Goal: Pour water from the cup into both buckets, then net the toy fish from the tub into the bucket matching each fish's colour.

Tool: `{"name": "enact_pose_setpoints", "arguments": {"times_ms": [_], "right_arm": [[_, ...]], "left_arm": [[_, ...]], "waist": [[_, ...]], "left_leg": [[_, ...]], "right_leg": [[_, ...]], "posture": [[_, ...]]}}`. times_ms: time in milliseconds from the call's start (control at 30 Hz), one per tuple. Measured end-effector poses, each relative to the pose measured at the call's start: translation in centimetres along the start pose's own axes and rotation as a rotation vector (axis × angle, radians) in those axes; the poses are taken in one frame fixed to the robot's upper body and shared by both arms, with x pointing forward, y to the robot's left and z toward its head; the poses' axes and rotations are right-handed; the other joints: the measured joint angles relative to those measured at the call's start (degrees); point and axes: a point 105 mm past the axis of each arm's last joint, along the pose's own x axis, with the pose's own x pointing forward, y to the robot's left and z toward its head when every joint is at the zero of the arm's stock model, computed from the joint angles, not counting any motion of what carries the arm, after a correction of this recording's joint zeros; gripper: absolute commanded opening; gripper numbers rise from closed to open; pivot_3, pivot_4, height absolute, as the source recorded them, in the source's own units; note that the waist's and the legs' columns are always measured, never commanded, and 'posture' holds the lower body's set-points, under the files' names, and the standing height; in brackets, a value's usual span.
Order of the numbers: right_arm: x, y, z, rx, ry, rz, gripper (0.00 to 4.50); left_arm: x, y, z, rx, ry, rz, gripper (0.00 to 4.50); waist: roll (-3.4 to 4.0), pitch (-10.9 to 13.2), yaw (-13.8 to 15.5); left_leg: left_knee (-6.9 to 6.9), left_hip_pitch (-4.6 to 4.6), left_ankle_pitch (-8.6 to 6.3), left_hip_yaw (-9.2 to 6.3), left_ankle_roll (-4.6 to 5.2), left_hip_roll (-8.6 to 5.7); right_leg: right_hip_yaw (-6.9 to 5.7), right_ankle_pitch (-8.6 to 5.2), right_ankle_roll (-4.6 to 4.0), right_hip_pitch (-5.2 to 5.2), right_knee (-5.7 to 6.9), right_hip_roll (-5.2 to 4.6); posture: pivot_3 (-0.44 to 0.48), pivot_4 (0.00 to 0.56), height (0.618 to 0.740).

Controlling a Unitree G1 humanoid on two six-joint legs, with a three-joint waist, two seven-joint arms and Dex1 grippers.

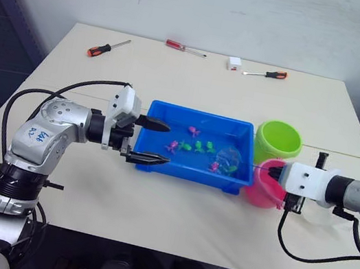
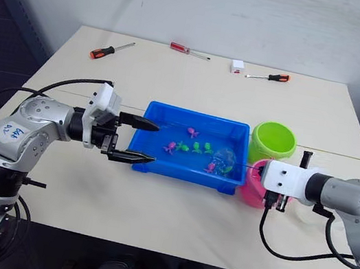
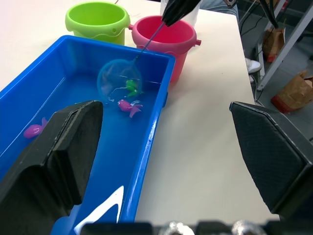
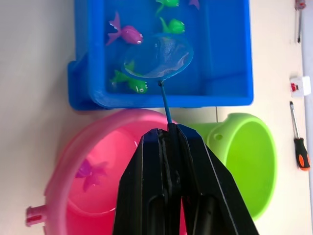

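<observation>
Plenty of bare tabletop [image 1: 173,210] on the near side, right up to the front edge; more open room behind, out to three screwdrivers [image 1: 108,47] and a small white box [image 1: 234,63] along the far edge. Big blue tub [image 1: 187,172] sitting mid-table, water inside, pink and green toy fish [image 1: 200,146] scattered through the middle. Just right of the tub, two buckets side by side: lime green bucket [image 1: 279,139] farther back, pink bucket [image 1: 262,191] nearer, close against the tub's right end. Left gripper [image 1: 149,141] at the tub's left end, jaws wide apart, one finger over the rim and one along the near wall, gripping nothing. Right gripper [image 4: 171,142] above the pink bucket, fingers pinched tight on the thin handle of the net [image 4: 159,56]. Hoop down in the tub's right end, a green fish at its rim. From the right wrist, a pink fish [image 4: 89,172] plain on the pink bucket's floor, hidden from the head views by the gripper. From the left wrist, floor beyond the table's right edge, brown paper bags [image 3: 292,93] out there.
</observation>
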Motion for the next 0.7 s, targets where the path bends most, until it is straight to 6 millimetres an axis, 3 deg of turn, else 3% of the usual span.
{"name": "enact_pose_setpoints", "arguments": {"times_ms": [200, 400, 500, 700], "right_arm": [[0.4, 0.6, 1.0, 0.114, -0.065, 0.028, 0.00], [0.4, 1.2, 0.8, 0.226, -0.079, 0.048, 0.00], [0.3, 1.2, 0.8, 0.204, -0.076, 0.043, 0.00], [1.7, 0.8, 1.4, -0.002, -0.063, 0.047, 0.00]], "left_arm": [[0.0, 0.0, 0.0, 0.000, -0.001, 0.000, 4.48], [-0.1, 0.0, -0.1, -0.001, 0.005, 0.003, 4.48], [-0.5, 0.0, -0.3, -0.003, 0.023, 0.007, 4.48], [-2.1, -0.1, -1.1, -0.007, 0.086, 0.004, 4.48]], "waist": [[0.00, 0.0, 0.0], [0.00, 0.0, 0.0], [0.00, 0.0, -0.1], [0.00, 0.0, -0.1]], "left_leg": [[0.00, 0.00, 0.00, -0.01, 0.00, 0.00], [-0.02, 0.00, 0.00, -0.01, 0.00, 0.00], [-0.02, 0.01, 0.00, -0.01, 0.00, 0.00], [-0.06, 0.04, 0.00, -0.01, 0.00, 0.00]], "right_leg": [[0.00, 0.00, 0.00, 0.00, 0.01, 0.00], [0.00, 0.00, 0.00, 0.01, -0.03, -0.01], [0.00, 0.00, 0.00, 0.01, -0.01, -0.01], [0.01, 0.00, 0.00, 0.01, -0.03, -0.02]], "posture": [[0.000, 0.150, 0.740], [0.000, 0.150, 0.740], [0.000, 0.150, 0.740], [0.000, 0.150, 0.740]]}}
